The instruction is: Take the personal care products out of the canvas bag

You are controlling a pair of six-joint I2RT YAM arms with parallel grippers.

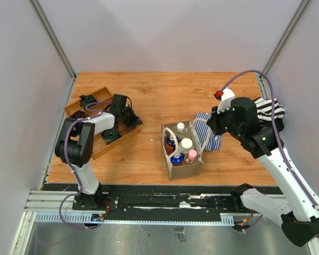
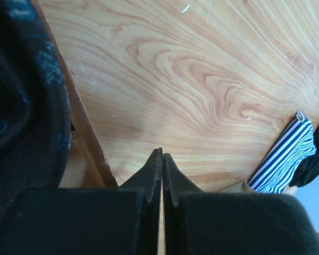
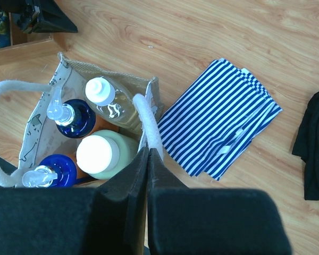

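No product is out yet. All five bottles stand upright inside the canvas bag (image 1: 183,171), which sits on the counter (image 1: 149,95) near its front edge. They are a clear bottle with a white cap (image 3: 109,103), a cream bottle with a wide white cap (image 3: 98,155), two orange bottles with blue pump tops (image 3: 74,117) (image 3: 48,172), and a pink-capped bottle (image 1: 192,155).

The step in hand looks like the left hand pushing the wooden tray aside. The right hand (image 3: 149,156) hangs over the bag's right side with its fingers clenched together and nothing between them. Its tips are above the rim, where one white rope handle (image 3: 148,127) arches across. The left hand (image 2: 162,159) is also clenched and empty. It is low over bare counter beside the wooden tray (image 2: 85,133), well apart from the bag.

The next move calls for the right hand to spread its fingers and shift inward, clear of the handle. It should then drop straight over a cap. The cream bottle is nearest and looks the easiest to reach. The bottles are packed close, so the fingers will have little room.

A folded blue-and-white striped cloth (image 3: 220,125) lies just beside the bag. Any bottle set down needs a free spot away from it.
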